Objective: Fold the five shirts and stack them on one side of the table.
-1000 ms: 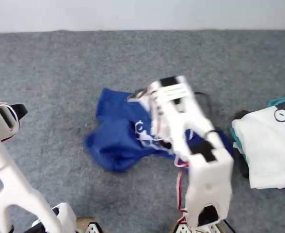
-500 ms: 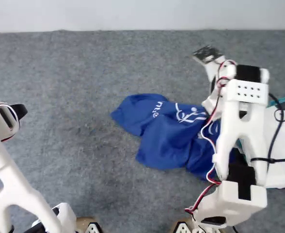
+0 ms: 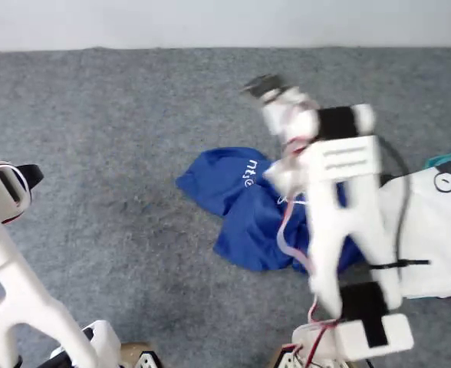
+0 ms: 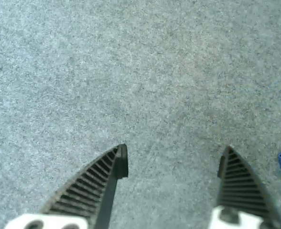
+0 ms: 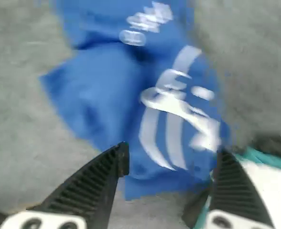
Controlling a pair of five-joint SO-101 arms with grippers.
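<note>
Right gripper (image 5: 173, 151) perhaps above blue shirt (image 3: 237, 218)

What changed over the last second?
The blue shirt slid right, toward the folded stack, as the right arm swung that way. The arm then swung back left, with the right pincer open over the shirt. The left arm, the open left pincer and the stack stayed put.

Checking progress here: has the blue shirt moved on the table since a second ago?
Yes. In the high view the blue shirt has slid toward the folded white shirt at the right.
</note>
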